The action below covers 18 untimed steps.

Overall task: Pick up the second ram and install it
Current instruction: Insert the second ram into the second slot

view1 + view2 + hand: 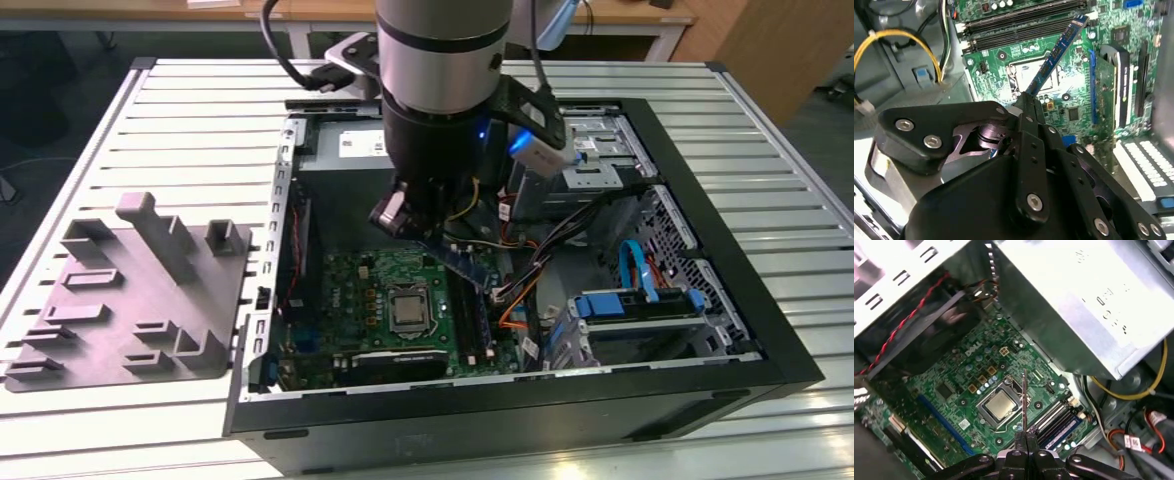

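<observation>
The second ram [1056, 52] is a thin blue-green stick, and my gripper [1026, 102] is shut on one end of it. The stick hangs tilted inside the open computer case, a little above the green motherboard [380, 275]. In the exterior view the ram [463, 263] slants down from the gripper [416, 232] toward the dark memory slots [470, 312] beside the processor socket [404, 308]. The first wrist view catches the ram [1025, 400] edge-on between the fingertips [1019, 446], over the board between the socket [999, 406] and the slots [1056, 421].
The black case wall [534, 395] surrounds the work area. A metal power supply [1094, 300] sits close beside the arm. Orange and yellow cables [514, 300] and a blue drive bay [641, 300] lie at the exterior view's right. A grey plastic tray [134, 290] stands on the slatted table outside the case.
</observation>
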Each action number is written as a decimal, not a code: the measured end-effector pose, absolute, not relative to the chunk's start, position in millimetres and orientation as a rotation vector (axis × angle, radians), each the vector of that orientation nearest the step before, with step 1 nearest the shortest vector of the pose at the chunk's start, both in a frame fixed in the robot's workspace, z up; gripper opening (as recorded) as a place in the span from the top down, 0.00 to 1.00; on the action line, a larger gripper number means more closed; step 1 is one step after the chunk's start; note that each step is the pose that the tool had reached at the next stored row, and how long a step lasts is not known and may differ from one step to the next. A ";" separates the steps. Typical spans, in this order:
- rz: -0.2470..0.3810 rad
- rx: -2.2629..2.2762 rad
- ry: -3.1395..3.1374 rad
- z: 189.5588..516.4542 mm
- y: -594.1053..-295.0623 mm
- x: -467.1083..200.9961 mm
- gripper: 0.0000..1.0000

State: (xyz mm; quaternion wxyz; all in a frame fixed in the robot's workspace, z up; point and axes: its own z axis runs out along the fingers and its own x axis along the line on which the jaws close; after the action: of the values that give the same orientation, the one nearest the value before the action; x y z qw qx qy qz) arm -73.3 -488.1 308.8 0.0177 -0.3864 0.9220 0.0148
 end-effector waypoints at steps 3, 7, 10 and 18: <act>0.044 -1.120 2.896 307.5 -488.1 -73.3 0.89; 0.042 -1.016 2.933 306.0 -488.1 -73.3 0.89; 0.041 -0.934 2.959 304.9 -488.1 -73.3 0.89; 0.036 -0.720 3.017 303.9 -488.1 -73.3 0.89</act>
State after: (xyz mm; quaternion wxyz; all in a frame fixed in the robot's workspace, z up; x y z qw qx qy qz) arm -73.3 -488.1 303.9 0.0198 -0.2319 0.9725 0.0117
